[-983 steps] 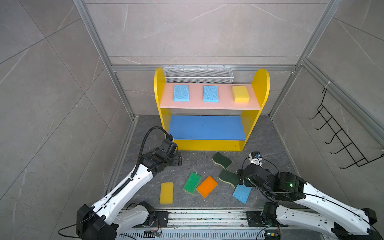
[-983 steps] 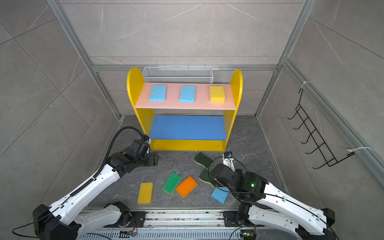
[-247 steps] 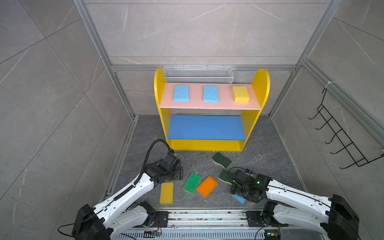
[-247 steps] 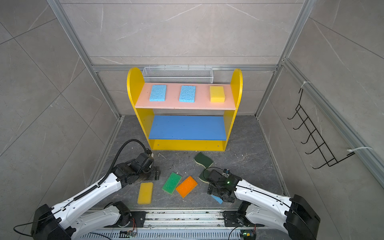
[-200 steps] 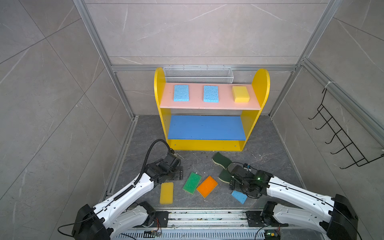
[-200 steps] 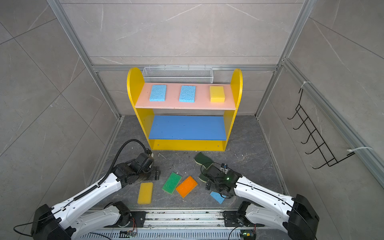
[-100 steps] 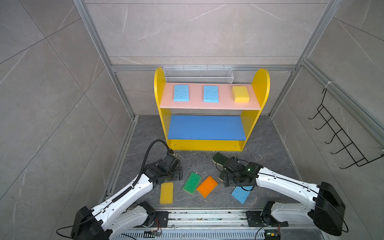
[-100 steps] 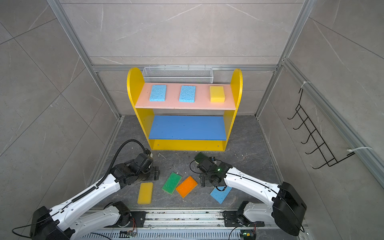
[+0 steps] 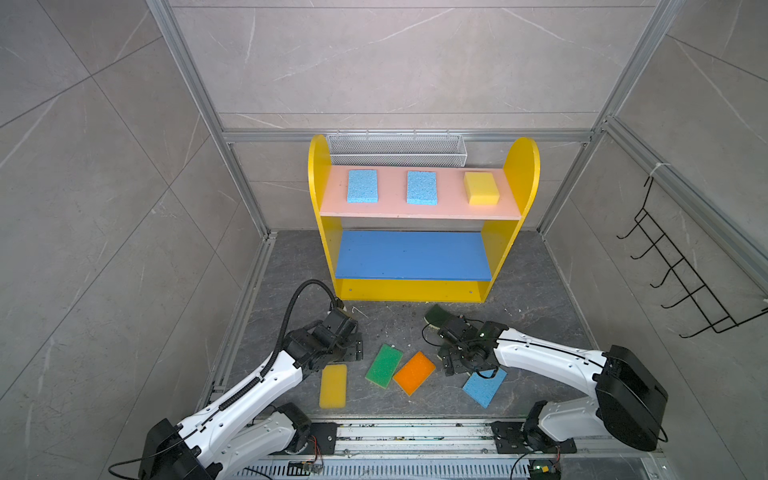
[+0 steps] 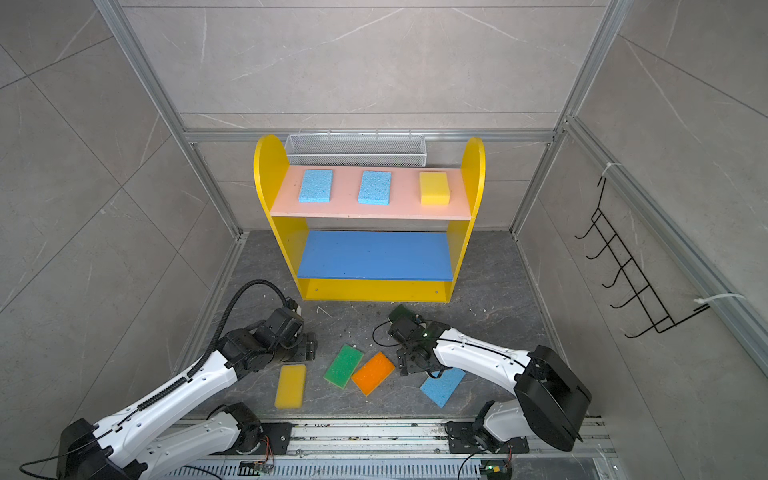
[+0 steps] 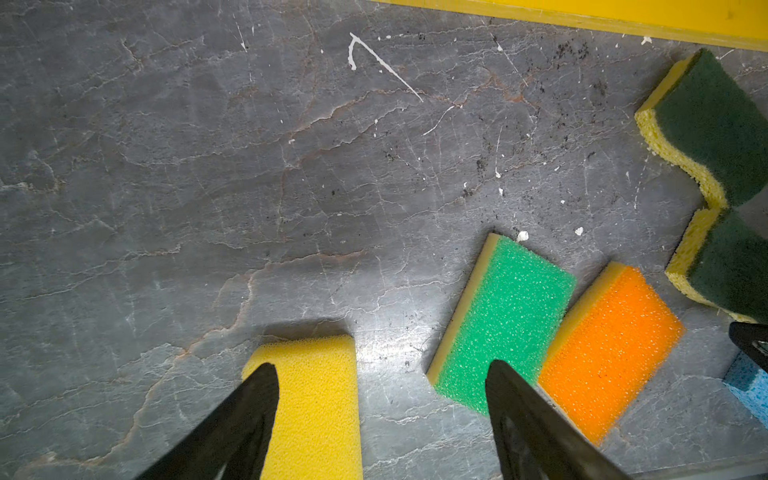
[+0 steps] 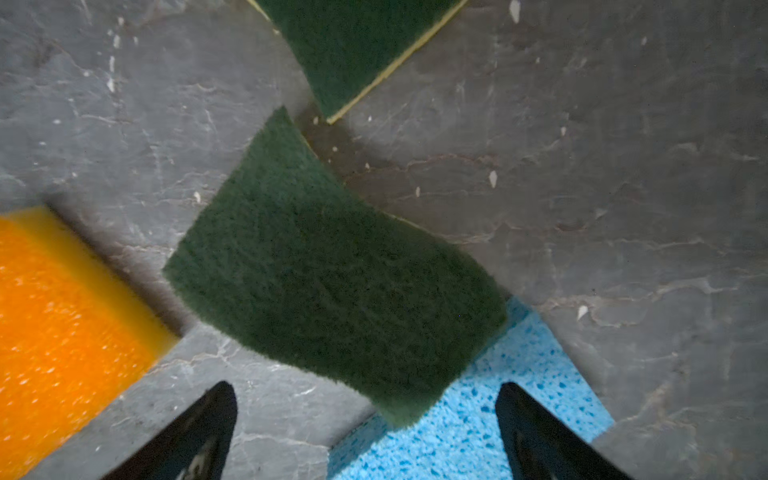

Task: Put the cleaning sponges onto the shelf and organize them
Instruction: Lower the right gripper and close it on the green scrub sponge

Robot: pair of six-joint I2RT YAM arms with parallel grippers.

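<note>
Low over the grey floor, the right gripper hangs with fingers spread wide and nothing between them, straddling the nearer dark-green sponge, whose corner overlaps the loose blue sponge in the right wrist view; whether those two touch cannot be told. The farther dark-green sponge is cut off by that view's edge, and in both top views only its end shows past the wrist, while the nearer one is hidden under the gripper. The left gripper is likewise spread and empty, one finger over the loose yellow sponge, the other over the green sponge, which lies just beside the orange sponge. Six sponges are thus on the floor: two dark-green, one blue, one yellow, one green, one orange. Three more lie in a row, apart from each other, on the pink top board of the shelf: the left blue sponge, the middle blue sponge and the right yellow sponge. Its yellow base tier is mostly hidden beneath the blue board.
</note>
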